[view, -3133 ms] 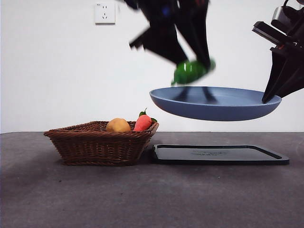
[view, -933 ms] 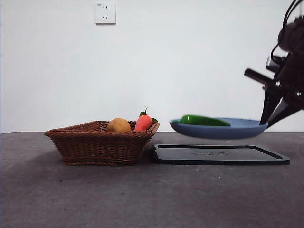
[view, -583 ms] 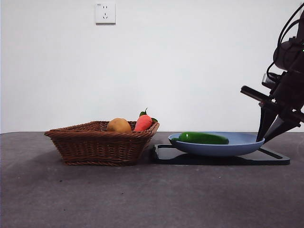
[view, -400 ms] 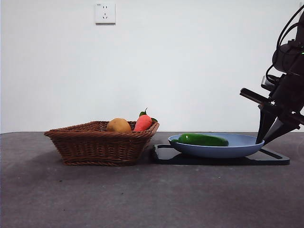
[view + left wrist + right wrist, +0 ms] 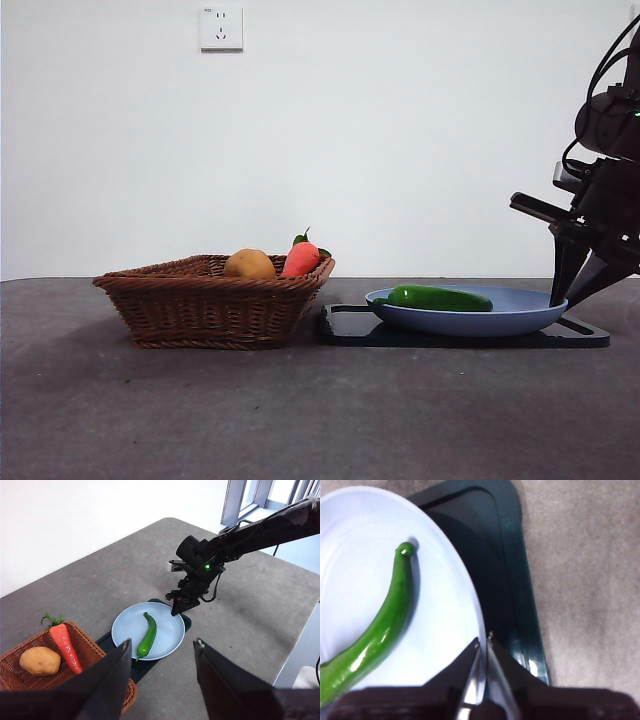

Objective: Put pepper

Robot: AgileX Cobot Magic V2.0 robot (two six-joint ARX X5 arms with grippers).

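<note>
The pepper [image 5: 440, 298] is seen lying in the blue plate [image 5: 520, 318], which is set on the black tray [image 5: 345, 328] beside the basket [image 5: 210, 305]. The plate's rim is pinched between the closed jaws of the right gripper [image 5: 483, 641]. The left gripper [image 5: 162, 647] is held high above, jaws spread.

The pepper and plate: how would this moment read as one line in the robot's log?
pepper: lying in blue plate | plate: on black tray | right gripper: shut on plate rim | left gripper: open, high above, empty
</note>
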